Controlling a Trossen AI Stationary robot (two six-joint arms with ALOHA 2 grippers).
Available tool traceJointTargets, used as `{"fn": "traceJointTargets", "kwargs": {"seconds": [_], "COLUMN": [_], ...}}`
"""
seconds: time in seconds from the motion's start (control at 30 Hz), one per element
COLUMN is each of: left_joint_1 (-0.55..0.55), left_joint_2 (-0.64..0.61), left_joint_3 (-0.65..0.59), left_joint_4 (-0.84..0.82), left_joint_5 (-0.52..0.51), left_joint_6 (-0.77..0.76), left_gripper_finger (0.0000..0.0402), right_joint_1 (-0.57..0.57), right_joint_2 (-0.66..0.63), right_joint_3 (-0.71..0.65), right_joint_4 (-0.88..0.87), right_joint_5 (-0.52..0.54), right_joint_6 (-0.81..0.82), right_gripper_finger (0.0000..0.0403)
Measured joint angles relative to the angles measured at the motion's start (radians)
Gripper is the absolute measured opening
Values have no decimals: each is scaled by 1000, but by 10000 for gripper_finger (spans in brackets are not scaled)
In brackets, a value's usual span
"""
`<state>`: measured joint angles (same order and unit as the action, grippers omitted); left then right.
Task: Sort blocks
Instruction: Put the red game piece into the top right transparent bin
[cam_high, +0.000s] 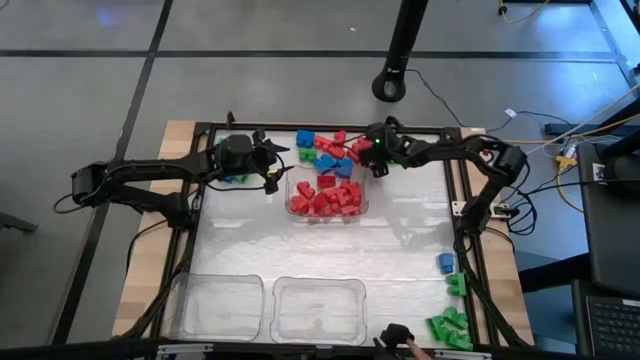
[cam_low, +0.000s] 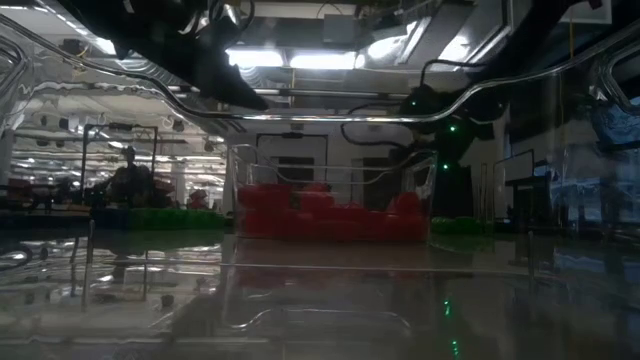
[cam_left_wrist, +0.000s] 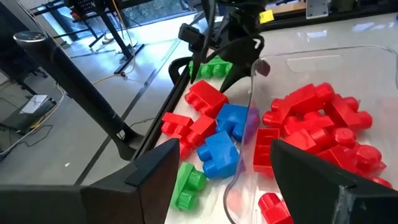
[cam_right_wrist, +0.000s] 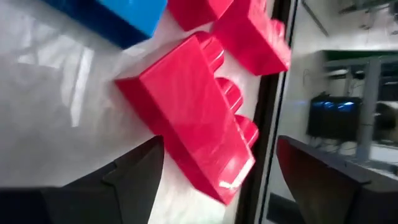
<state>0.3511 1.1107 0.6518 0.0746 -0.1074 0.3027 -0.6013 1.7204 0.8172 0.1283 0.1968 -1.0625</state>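
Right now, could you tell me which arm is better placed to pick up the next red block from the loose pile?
The right. Its gripper is open with a red block directly between its fingers, at the pile behind the red-filled tray. The left gripper is open too, beside the tray, with nothing lined up.

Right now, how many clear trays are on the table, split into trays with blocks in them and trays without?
Trays holding red blocks: 1, the filled tray
Trays holding no blocks: 2, the left bare tray and the right bare tray
Total: 3 trays
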Motion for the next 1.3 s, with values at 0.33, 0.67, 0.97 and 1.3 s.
{"fn": "traceJointTargets", "kwargs": {"seconds": [0.33,0.67,0.97,1.3], "left_joint_1": [0,0,0,0], "left_joint_2": [0,0,0,0], "left_joint_3": [0,0,0,0], "left_joint_4": [20,19,19,19], "left_joint_5": [0,0,0,0], "left_joint_6": [-7,-7,-6,-5], "left_gripper_finger": [241,241,241,241], "right_joint_1": [6,5,6,6], "right_joint_2": [0,16,94,97], "right_joint_3": [-11,-10,-10,-9], "right_joint_4": [72,112,167,160], "right_joint_5": [24,37,41,65], "right_joint_6": [-83,-199,-224,-218], "right_gripper_finger": [308,308,278,106]}}
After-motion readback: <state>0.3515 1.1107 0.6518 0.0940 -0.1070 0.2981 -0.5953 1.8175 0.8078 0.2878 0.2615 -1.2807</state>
